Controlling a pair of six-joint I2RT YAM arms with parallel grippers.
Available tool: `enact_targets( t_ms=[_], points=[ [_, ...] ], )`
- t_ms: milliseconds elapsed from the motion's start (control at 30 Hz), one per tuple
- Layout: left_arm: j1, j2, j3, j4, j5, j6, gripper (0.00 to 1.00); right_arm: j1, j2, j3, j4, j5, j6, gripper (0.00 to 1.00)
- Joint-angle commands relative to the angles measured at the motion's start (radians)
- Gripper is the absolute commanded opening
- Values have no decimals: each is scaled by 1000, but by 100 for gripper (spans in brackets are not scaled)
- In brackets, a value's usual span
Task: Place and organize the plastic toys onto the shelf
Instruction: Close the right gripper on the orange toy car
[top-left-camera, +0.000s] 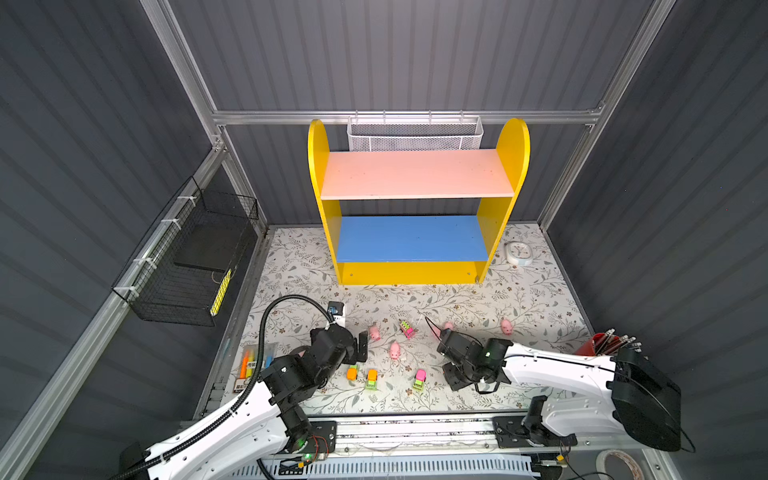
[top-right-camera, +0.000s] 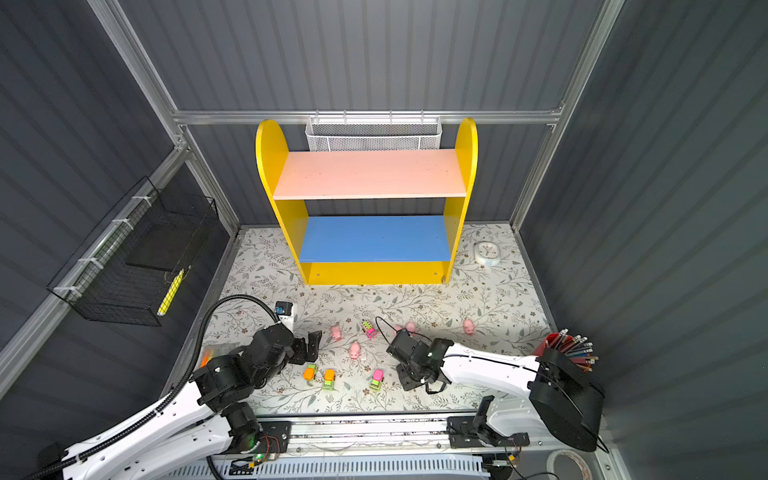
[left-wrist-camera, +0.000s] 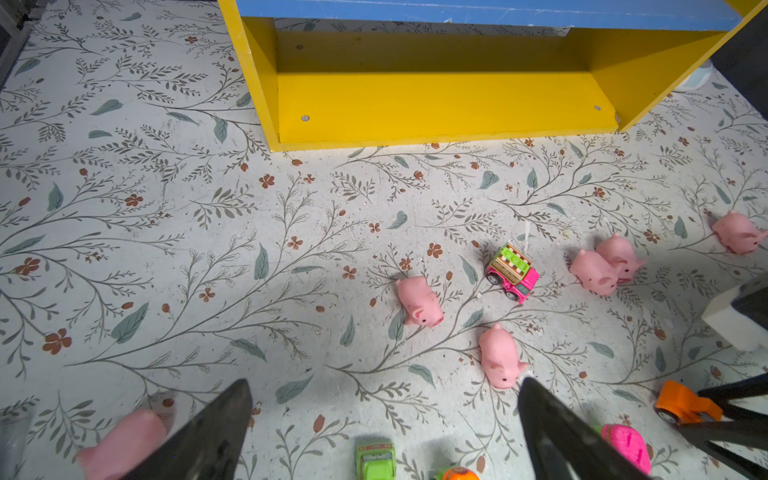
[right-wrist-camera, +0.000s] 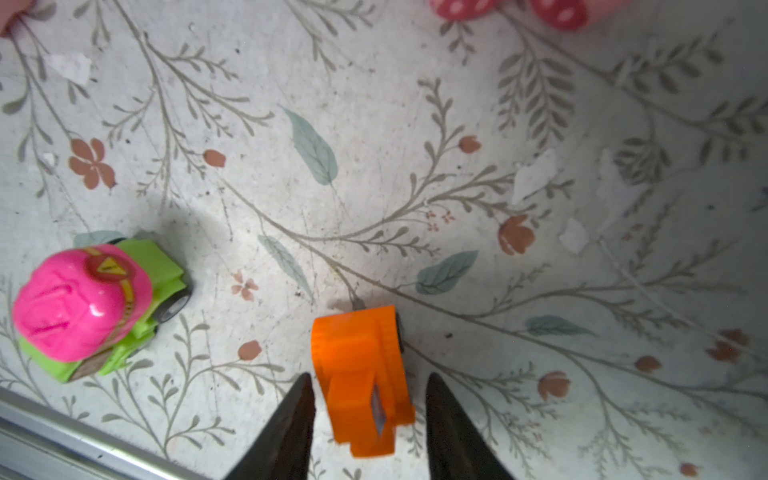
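While left claw (left-wrist-camera: 385, 381) gapes open | right claw (right-wrist-camera: 369, 374) straddles blocky orange car (right-wrist-camera: 357, 353) | grip: cannot tell

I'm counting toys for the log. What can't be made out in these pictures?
- Left wrist view: one pink pig is blurred, edge-cropped, partly behind the left gripper.
- Same view: the green vehicle is cut off by the edge.
- Both top views: the right gripper hides the orange vehicle between its jaws.
- Top views: the clock is too small to read.
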Motion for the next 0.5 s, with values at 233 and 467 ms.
enact_targets(
  t_ms=[233,467],
  points=[
    [-5,24,2,18,2,5,100,139,-124,-118,130,203,136,57],
    [-5,53,13,30,20,4,100,211,-227,-257,231,320,241,58]
  ],
)
